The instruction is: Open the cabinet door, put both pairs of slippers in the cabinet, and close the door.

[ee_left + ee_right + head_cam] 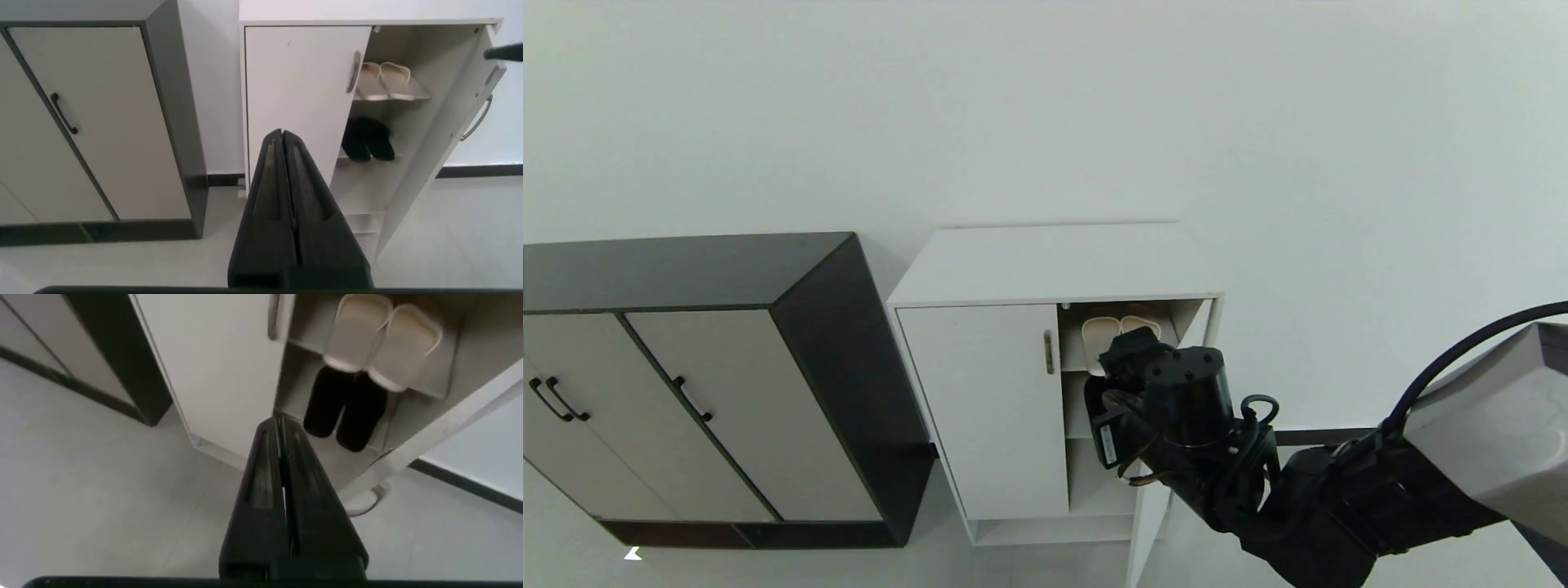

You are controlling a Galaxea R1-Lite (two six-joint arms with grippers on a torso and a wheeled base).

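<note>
Now the cabinet (1045,261) holds cream slippers (392,80) above black slippers (368,139); left end effector (283,135) and right end effector (280,422) are closed, empty.

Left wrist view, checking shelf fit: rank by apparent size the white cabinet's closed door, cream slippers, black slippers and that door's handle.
1. closed door, clearly largest.
2. cream slippers and black slippers: the pairs look about alike, so unranked.
3. handle, smallest.

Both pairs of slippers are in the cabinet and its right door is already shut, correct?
Not quite. The cream pair and the black pair are both in the cabinet, but its right door is open, not shut. The left wrist view shows it swung out.
</note>
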